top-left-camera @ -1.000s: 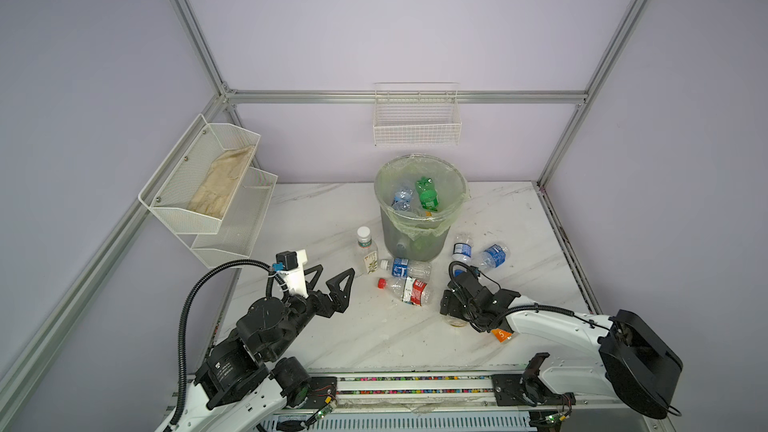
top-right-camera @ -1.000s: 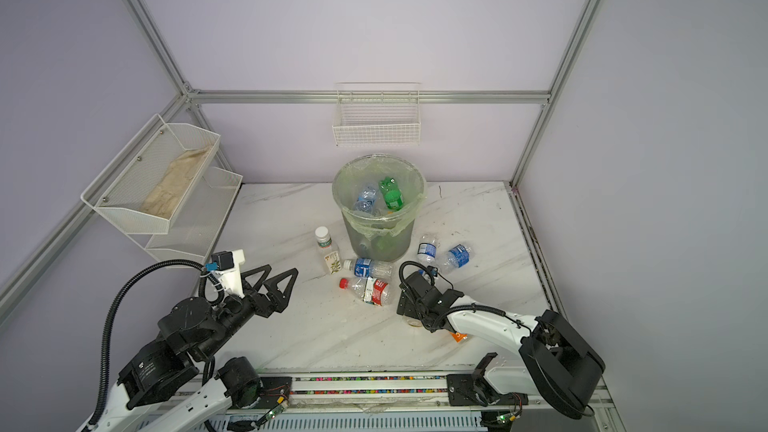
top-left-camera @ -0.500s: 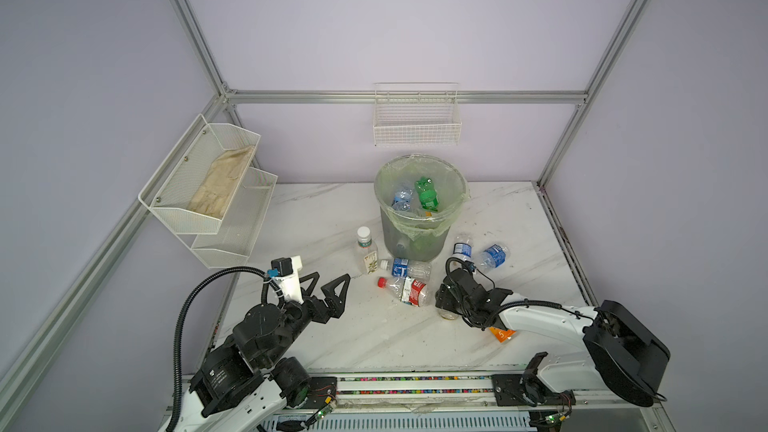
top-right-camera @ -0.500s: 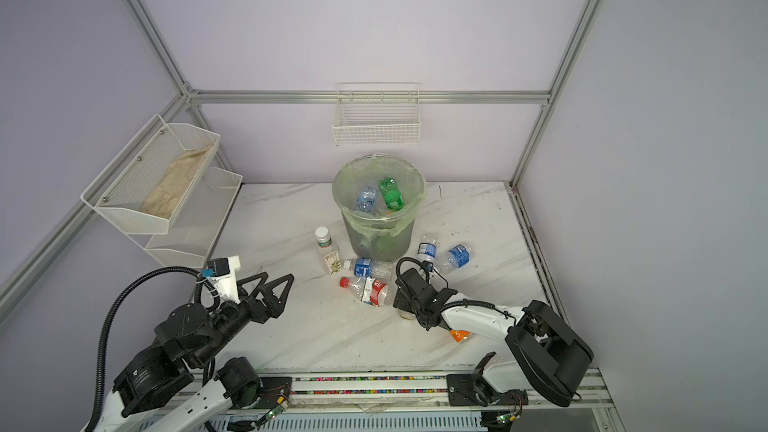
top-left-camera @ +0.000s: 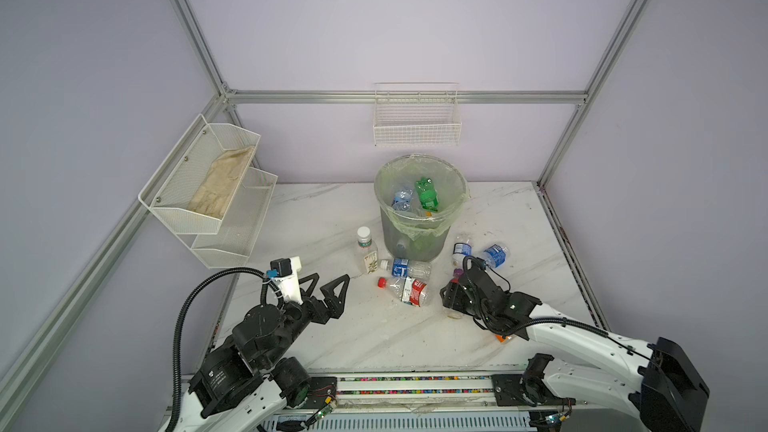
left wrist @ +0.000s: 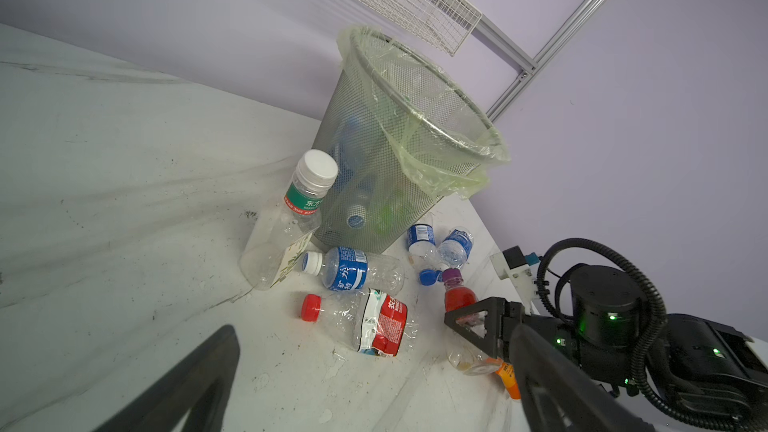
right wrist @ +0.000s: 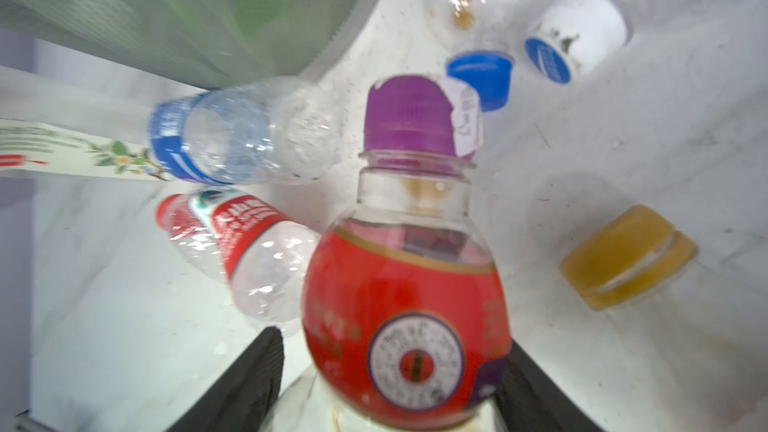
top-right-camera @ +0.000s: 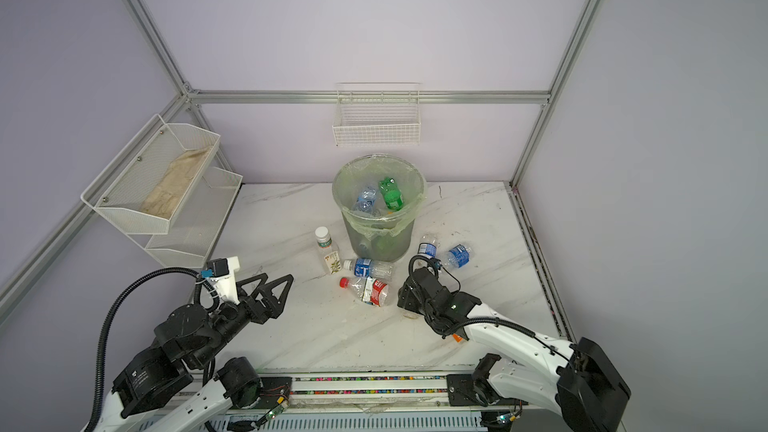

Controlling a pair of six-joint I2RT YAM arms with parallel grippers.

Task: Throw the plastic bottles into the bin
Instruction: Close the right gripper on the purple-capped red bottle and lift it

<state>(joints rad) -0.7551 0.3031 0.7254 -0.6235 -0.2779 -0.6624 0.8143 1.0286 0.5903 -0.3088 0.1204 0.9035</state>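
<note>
My right gripper [right wrist: 395,367] is shut on a clear bottle with a red label and purple cap [right wrist: 407,284], low over the table right of the bin; its cap shows in a top view [top-left-camera: 457,273]. The bin [top-left-camera: 415,243] [top-right-camera: 378,243] holds a green bottle [top-left-camera: 428,197] and clear ones. In front of it are a white-capped bottle [top-left-camera: 365,249], a lying blue-labelled bottle [top-left-camera: 405,268] and a crushed red-labelled bottle [top-left-camera: 409,290]. Two blue-labelled bottles [top-left-camera: 494,255] lie to its right. My left gripper [top-left-camera: 331,277] [top-right-camera: 277,277] hovers open and empty, left of these.
An orange-capped bottle [right wrist: 627,259] lies beside the held one, under my right arm. A blue cap [right wrist: 478,76] sits on a blue-labelled bottle right of the bin. A white wire basket [top-left-camera: 415,126] hangs on the back wall. A two-tier mesh shelf [top-left-camera: 208,201] holding a cloth juts from the left wall.
My right gripper's jaws have narrowed onto the red-labelled bottle, and that arm rose a little. My left gripper stays open and has barely shifted.
</note>
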